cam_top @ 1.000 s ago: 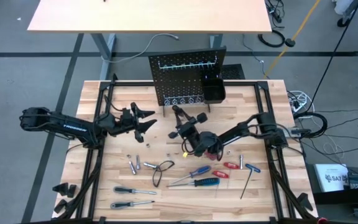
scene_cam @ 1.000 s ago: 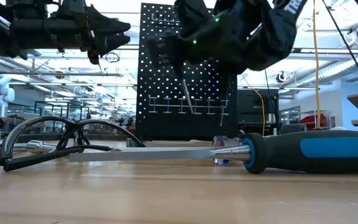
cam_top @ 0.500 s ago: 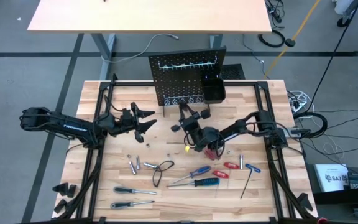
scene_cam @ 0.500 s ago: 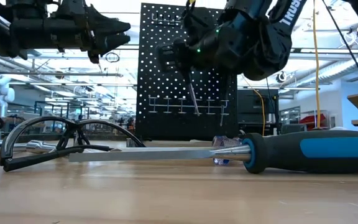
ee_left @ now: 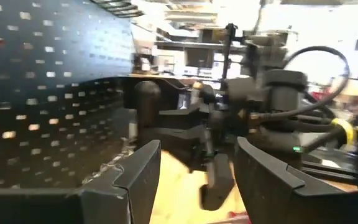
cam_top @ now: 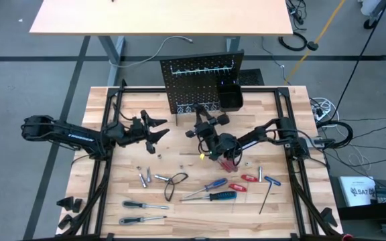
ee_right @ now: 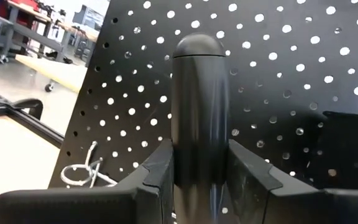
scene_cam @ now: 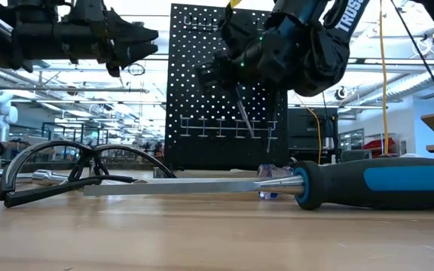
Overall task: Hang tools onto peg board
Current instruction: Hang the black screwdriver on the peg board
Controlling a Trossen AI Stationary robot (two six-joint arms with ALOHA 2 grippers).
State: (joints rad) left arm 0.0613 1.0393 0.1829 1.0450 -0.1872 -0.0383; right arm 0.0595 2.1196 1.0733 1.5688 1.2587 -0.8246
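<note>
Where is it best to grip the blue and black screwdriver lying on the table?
Probably at the thick blue-black handle of the screwdriver, coming straight down from above. It lies flat with free space along both sides, and the handle gives the fingers more to close on than the thin shaft.

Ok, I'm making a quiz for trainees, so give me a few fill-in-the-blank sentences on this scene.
1. The right gripper is shut on a screwdriver with a ____ handle.
2. The peg board stands at the table's ____ edge in the high view.
3. The small bin hangs on the board's ____ side in the high view.
4. The left gripper holds ____.

Missing words: black; far; right; nothing
</note>
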